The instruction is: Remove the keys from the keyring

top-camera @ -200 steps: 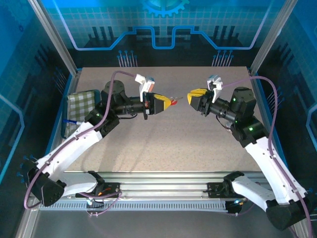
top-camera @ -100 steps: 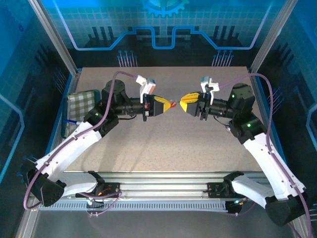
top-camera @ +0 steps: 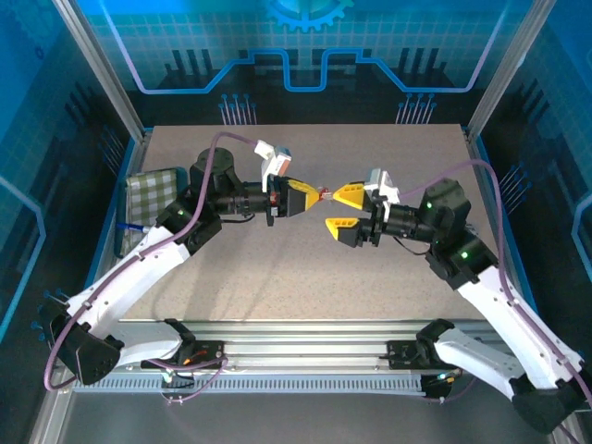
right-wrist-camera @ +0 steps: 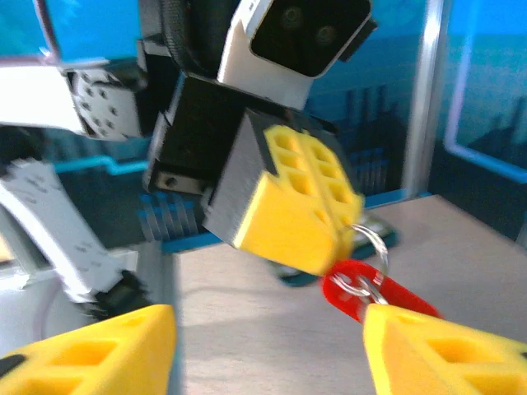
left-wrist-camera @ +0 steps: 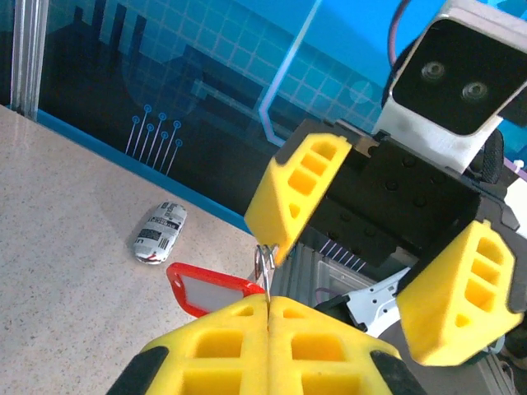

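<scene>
Top external: left gripper (top-camera: 313, 195) and right gripper (top-camera: 332, 211) sit tip to tip above the middle of the table (top-camera: 370, 277).

Left wrist:
- Left fingers (left-wrist-camera: 230, 329): pressed together, pinching the keyring (left-wrist-camera: 263, 262) by its thin wire loop.
- Tag (left-wrist-camera: 206, 290): red, hanging from the loop, held off the table.
- Right fingers (left-wrist-camera: 298, 191): spread wide. One tip is touching or just beside the loop, and the other is well off to the side.
- Keys: none can be made out on the loop, either hidden or too small to tell.
- Grey printed object (left-wrist-camera: 160, 233): lies on the table near the far edge. I cannot tell whether it is a key.

Right wrist: one right fingertip is close under the tag and its small link ring (right-wrist-camera: 359, 285).

Progress, as a judgement:
- Done: the keyring is lifted and steadied.
- In hand: the right gripper is lining up on it but has nothing gripped.
- Left: no key can be confirmed as off, so pulling or sliding the keys free appears to remain.

Room:
- The work point is well away from every table edge.
- Bare table lies below and toward the arm bases.
- A checked cloth (top-camera: 148, 192) sits at the left edge, well apart.
- The two grippers crowd each other, so the tightest clearance is finger against finger.
</scene>
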